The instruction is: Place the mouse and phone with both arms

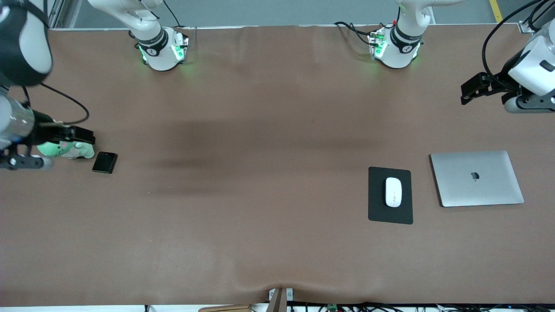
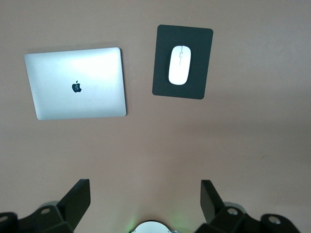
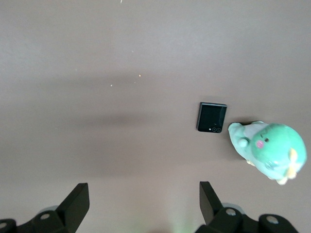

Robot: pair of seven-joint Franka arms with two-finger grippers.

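One white, glossy, oval mouse (image 1: 393, 192) with a thin grey line down its middle lies on one flat, matte, dark rectangular pad (image 1: 390, 214), the thing nearest the front camera. Just beside the pad, toward the left arm's end of the table, lies one closed silver laptop (image 1: 477, 178), a smooth metal slab with rounded corners. The left gripper (image 2: 145, 200) hangs over bare brown table, well apart from the mouse, its two black fingers spread wide and holding nothing.

One black, glossy, nearly square phone (image 1: 105, 162) with rounded corners lies flat toward the right arm's end. Just beside it sits one soft green plush toy (image 1: 65, 149). The right gripper (image 3: 144, 201) hangs near both, its two fingers also spread wide and empty.
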